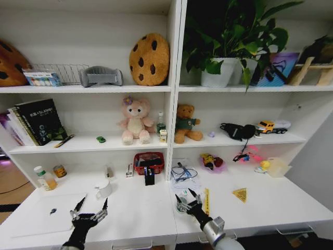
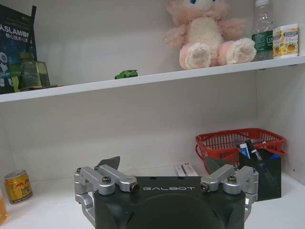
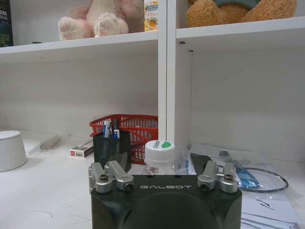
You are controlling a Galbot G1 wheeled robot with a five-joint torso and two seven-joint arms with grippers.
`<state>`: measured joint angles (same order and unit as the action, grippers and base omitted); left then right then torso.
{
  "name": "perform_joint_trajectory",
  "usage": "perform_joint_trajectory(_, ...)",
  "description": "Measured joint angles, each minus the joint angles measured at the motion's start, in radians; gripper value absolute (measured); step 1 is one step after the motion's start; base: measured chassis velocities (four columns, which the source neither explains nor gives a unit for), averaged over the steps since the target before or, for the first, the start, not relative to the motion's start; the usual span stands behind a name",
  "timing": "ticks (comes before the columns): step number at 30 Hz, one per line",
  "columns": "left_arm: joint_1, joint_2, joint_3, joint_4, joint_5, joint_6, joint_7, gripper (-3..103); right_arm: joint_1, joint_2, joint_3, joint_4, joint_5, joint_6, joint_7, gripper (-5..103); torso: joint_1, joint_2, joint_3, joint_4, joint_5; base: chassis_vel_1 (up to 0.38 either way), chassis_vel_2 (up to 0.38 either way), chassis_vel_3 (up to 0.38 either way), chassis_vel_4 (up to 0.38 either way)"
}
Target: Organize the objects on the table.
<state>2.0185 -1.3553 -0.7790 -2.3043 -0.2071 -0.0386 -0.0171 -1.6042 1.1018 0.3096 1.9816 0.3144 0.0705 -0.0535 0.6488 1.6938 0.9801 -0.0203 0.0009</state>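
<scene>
The right gripper (image 1: pixel 187 198) stands spread around the jar (image 3: pixel 159 156) (left gripper (image 1: pixel 91 210) idle, spread), needing only to clench.

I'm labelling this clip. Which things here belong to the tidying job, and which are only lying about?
Job:
- jar between the open right end effector's fingers
- green toy car
- pens in the black holder
- desk
- left end effector, open, empty

Lying about:
- pink plush
- brown bear
- cookie cushion
- plant
- red basket
</scene>
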Motion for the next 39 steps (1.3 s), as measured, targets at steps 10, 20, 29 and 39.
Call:
perform_joint_trajectory(10, -0.001, -0.002, -0.002, -0.003, 0.000, -0.004, -0.001, 99, -0.010, 0.013, 0.015, -0.006, -0.013, 0.019, -0.017, 41, 0.000, 0.000, 0.000, 0.0000, -0.0001, 0.000, 0.000, 0.000, 0.000)
perform_joint_trajectory(20, -0.001, -0.004, -0.003, -0.009, 0.000, -0.010, -0.002, 99, -0.053, 0.015, 0.062, 0.018, -0.005, 0.084, -0.097, 30, 0.000, 0.000, 0.000, 0.0001, 0.0001, 0.000, 0.000, 0.000, 0.000)
perform_joint_trajectory(29, -0.023, 0.011, -0.002, -0.004, -0.011, -0.016, -0.006, 99, -0.313, 0.070, 0.192, 0.187, -0.045, 0.192, -0.139, 30, 0.000, 0.000, 0.000, 0.0000, 0.0000, 0.000, 0.000, 0.000, 0.000)
perform_joint_trajectory(39, -0.040, 0.032, 0.001, -0.003, -0.023, -0.018, -0.012, 99, -0.663, 0.206, 0.365, 0.198, -0.116, 0.469, -0.208, 30, 0.000, 0.000, 0.000, -0.0003, -0.0002, 0.000, 0.000, 0.000, 0.000)
